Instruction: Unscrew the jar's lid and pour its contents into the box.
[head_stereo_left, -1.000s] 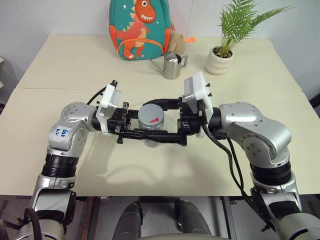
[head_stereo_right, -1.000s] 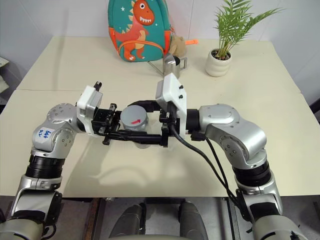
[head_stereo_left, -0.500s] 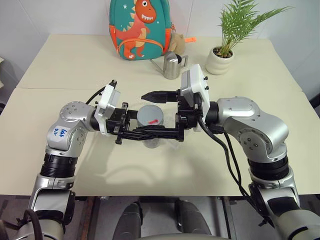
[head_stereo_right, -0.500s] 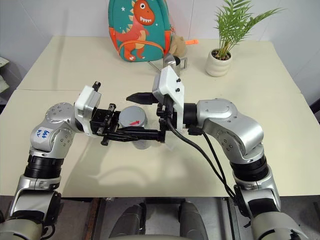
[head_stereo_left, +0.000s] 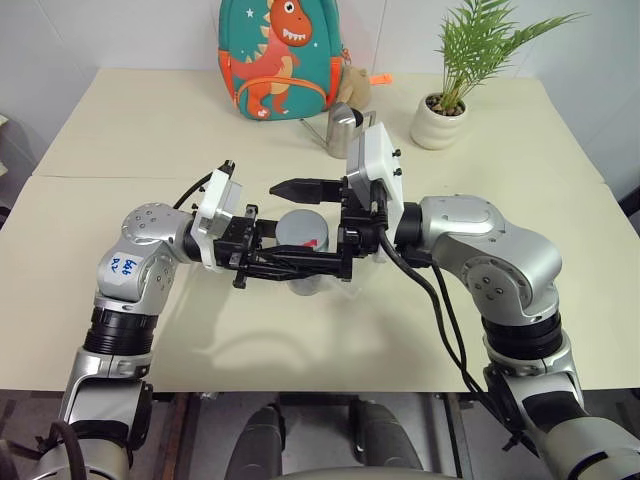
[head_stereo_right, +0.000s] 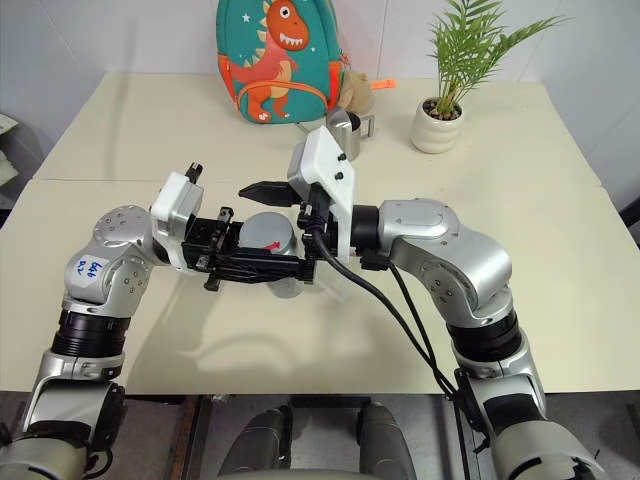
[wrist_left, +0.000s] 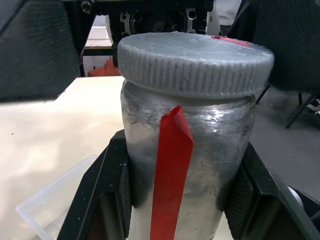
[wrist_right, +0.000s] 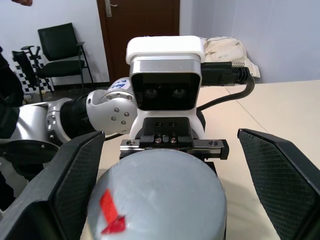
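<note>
The jar (wrist_left: 180, 150) is a translucent grey-white cylinder with a red strip down its side. It stands upright above the table, and my left gripper (head_stereo_left: 310, 263) is shut on its body. The ribbed grey lid (wrist_right: 155, 195) with a red mark (wrist_right: 111, 216) sits on top of the jar. My right gripper (head_stereo_left: 303, 228) is open and comes in from the right. One of its fingers (head_stereo_left: 300, 188) is beyond the lid and the other is on the near side, both clear of it. A corner of the clear box (wrist_left: 45, 210) lies on the table below the jar. I cannot see the contents through the jar's wall.
At the back of the cream table (head_stereo_left: 150, 120) stand a dinosaur backpack (head_stereo_left: 283, 60), a steel spouted can (head_stereo_left: 345, 130) and a potted plant (head_stereo_left: 438, 120). A seam crosses the table (head_stereo_left: 100, 177) behind my arms.
My right gripper's far finger has swung away from the lid, so its jaws now stand wider. The left gripper and the jar have stayed still.
</note>
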